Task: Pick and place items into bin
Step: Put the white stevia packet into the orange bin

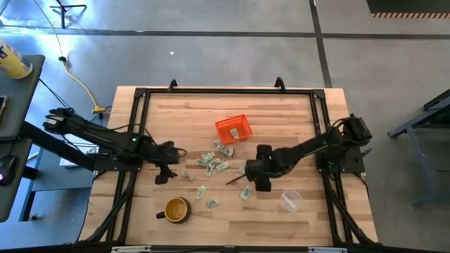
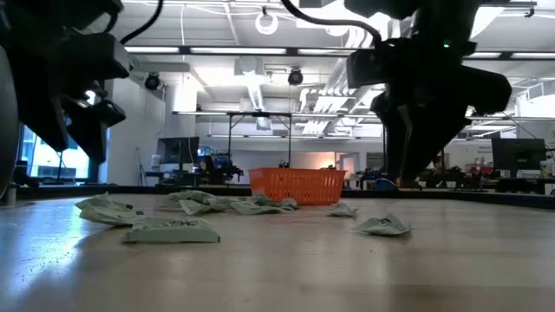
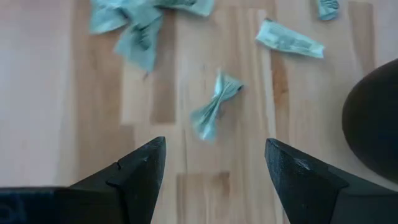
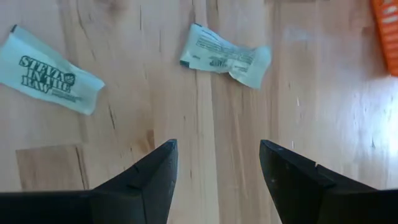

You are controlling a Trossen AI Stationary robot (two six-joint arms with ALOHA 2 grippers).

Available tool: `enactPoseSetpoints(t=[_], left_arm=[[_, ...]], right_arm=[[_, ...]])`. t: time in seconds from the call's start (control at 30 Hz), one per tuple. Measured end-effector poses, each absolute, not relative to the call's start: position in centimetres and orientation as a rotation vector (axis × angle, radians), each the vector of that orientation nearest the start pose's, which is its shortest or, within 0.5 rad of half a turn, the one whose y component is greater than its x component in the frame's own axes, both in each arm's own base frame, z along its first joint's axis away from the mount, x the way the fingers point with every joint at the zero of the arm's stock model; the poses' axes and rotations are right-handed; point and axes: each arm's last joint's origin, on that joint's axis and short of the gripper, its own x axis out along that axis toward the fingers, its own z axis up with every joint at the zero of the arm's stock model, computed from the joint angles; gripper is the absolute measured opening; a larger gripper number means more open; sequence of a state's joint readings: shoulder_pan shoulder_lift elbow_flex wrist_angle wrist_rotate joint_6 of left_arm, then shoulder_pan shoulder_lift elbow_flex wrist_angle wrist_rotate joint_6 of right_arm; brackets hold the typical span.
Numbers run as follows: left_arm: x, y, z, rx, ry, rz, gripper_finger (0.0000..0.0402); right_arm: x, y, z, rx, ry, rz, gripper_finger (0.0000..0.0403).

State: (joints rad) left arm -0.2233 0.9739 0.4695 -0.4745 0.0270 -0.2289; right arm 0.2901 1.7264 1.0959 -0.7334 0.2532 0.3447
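Near the front edge of the wooden table point(image 1: 281, 119): a yellow-brown mug point(image 1: 176, 209) toward the left and a clear plastic cup point(image 1: 290, 200) toward the right, both apart from each other, with bare wood between them and a few scraps close by. Black frame rails along the left, right and far sides of the table.

In the middle band, both arms. Left gripper point(image 1: 167, 174) reaching in from the left side, fingers spread wide and empty, above bare wood; in its wrist view a twisted, bow-shaped scrap point(image 3: 214, 111) just ahead between the two fingertips point(image 3: 144, 163), not touched. Right gripper point(image 1: 261, 184) coming in from the right side, low over the table, only part open with nothing held; in its wrist view a printed packet point(image 4: 225, 56) ahead on the wood and another one point(image 4: 48, 73) to the side.

Between the two grippers, the items point(image 1: 211, 163): small crumpled pale green-and-white paper packets, scattered loose, most in a cluster at the table centre, some singles nearer the mug and the right gripper. Flat on the wood, some creased, some with dark lettering.

Farther back, the bin point(image 1: 233, 129): small bright orange basket with low mesh walls, turned at an angle, just beyond the cluster. Open wood behind it up to the far rail.
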Motion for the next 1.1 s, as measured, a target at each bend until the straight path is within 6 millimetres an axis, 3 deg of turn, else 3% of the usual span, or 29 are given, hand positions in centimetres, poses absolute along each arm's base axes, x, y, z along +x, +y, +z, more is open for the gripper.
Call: enactPoseSetpoints(t=[0.3, 0.4, 0.57, 0.77, 0.83, 0.93, 1.1], left_arm=[[19.1, -4.5, 14.4, -0.006, 1.088, -0.205, 0.0305], [19.5, -4.6, 13.7, 0.025, 1.097, -0.219, 0.0285], [20.6, -4.8, 13.2, 0.067, 1.036, -0.24, 0.02], [20.5, -4.8, 12.9, 0.105, 1.054, -0.264, 0.0049], [20.6, -4.8, 13.3, 0.115, 1.077, -0.266, 0.0022], [21.2, -4.3, 14.4, 0.134, 1.121, -0.238, 0.0035], [24.4, -1.9, 19.3, 0.26, 1.006, -0.162, 0.0024]], right_arm=[[27.8, 10.7, 15.9, -0.017, 1.297, -0.352, 0.0216], [27.4, 11.3, 15.9, 0.007, 1.291, -0.385, 0.0216], [27.2, 11.6, 15.9, 0.036, 1.272, -0.431, 0.0216], [27.1, 11.5, 15.9, 0.063, 1.254, -0.49, 0.0216], [27.2, 11.4, 16.0, 0.074, 1.229, -0.516, 0.0216], [27.5, 11.0, 16.0, 0.112, 1.164, -0.602, 0.0214], [27.9, 9.0, 16.3, 0.22, 0.977, -0.874, 0.0201]])
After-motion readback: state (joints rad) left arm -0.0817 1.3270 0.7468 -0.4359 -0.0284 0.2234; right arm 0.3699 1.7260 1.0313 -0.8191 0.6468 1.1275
